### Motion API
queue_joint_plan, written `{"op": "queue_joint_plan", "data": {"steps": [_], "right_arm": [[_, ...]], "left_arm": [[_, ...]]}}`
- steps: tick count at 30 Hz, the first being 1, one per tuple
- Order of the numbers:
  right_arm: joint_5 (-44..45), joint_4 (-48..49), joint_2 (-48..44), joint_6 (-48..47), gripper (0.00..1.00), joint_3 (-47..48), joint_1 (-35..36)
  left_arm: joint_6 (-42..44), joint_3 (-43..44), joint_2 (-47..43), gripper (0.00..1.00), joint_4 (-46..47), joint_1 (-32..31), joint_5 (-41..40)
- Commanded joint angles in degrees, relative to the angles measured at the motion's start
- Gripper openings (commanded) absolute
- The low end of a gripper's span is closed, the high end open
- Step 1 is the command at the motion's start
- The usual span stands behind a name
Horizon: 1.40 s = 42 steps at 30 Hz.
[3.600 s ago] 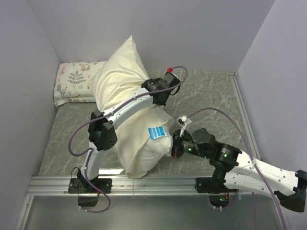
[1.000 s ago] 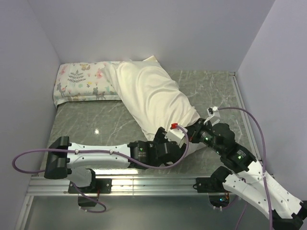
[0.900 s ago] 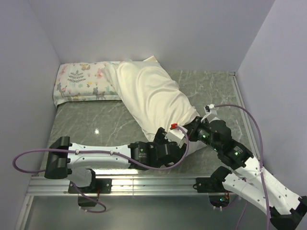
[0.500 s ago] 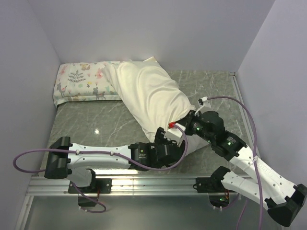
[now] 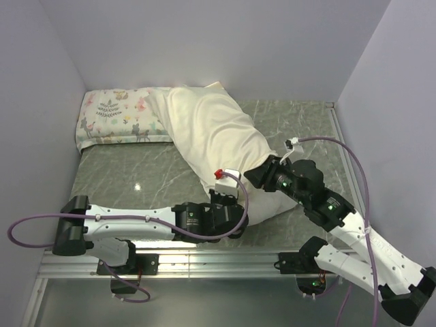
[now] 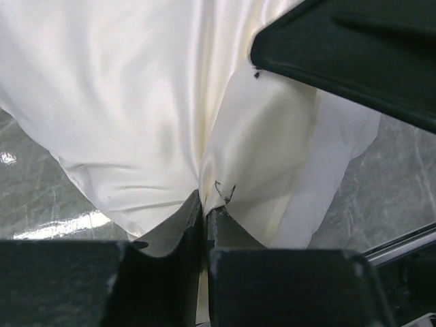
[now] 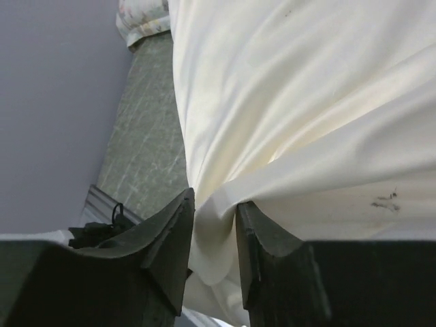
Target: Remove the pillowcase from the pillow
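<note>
Well, the bench (image 5: 109,184) carries the pillowcase (image 5: 211,129) slantwise, from the far left corner, where it overlaps a printed cushion (image 5: 112,116), down to the near right. The pillow (image 5: 269,204) is inside it, and only a whiter patch shows at the near end. A grip has just changed over. The left pincer (image 6: 204,208), gaping a second ago, is now clenched on a pleat of the cream cloth near that end. The right pincer (image 7: 214,204), clamped a second ago, now stands parted with a loose fold lying between its jaws. To my eye the left arm has taken over the hold, freeing the right to find the pillow. The pinched cloth sits right at the left fingertips, and the case's bulk stretches away beyond them.
</note>
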Motion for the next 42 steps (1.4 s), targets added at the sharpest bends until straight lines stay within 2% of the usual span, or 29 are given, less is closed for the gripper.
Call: {"op": "queue_joint_plan", "data": {"steps": [1,4,7,12,18,23,25,26,27,28,30,39,42], "right_arm": [[3.0,1.3,-3.6,-2.2,0.51,0.1,0.0],[5.2,-2.5,-8.0,-3.6,0.68,-1.5,-0.2],[4.8,-5.9,-13.3,-5.0,0.76,-3.5,0.0],[-1.0,-6.5,-16.2,-6.8,0.79,-11.1,0.7],[3.8,-3.2,-17.6,-5.2,0.89,-18.0,1.8],[8.1,3.9,-10.4,-4.2,0.92,-19.2,2.7],[11.2,5.4,-8.3,-3.6,0.86,-19.0,2.7],[12.1,5.3,-7.6,-3.3,0.76,-18.7,2.6],[13.6,4.8,-7.2,-3.0,0.33,-18.2,2.5],[17.2,2.5,-6.6,-2.9,0.17,-16.3,2.5],[20.1,-1.9,-6.1,-3.4,0.00,-14.3,2.1],[22.8,-10.1,-8.6,-6.6,0.00,-5.4,-5.7],[20.7,-11.0,-9.7,-7.7,0.00,-4.3,-12.0]], "left_arm": [[-2.3,-1.3,-3.5,0.06,1.7,2.3,-2.2],[-0.1,-3.5,-4.6,0.00,6.9,5.4,1.6],[1.7,-4.1,-5.1,0.01,10.5,8.4,6.2],[3.8,-0.4,-2.0,0.01,11.3,11.7,10.7],[5.0,4.2,1.7,0.00,11.1,13.5,14.4],[5.4,5.6,2.7,0.01,11.1,13.5,16.1],[6.0,5.4,2.2,0.00,11.3,13.5,16.4],[6.1,5.2,2.1,0.01,11.4,13.5,16.2],[6.7,5.3,1.7,0.01,10.5,13.7,15.8],[6.9,5.6,1.3,0.00,9.6,14.1,14.3],[7.7,5.6,-0.4,0.00,8.1,16.3,14.0],[8.9,1.9,-7.7,0.00,5.3,30.7,13.6],[5.4,0.3,-10.3,0.01,3.8,40.7,14.7]]}}
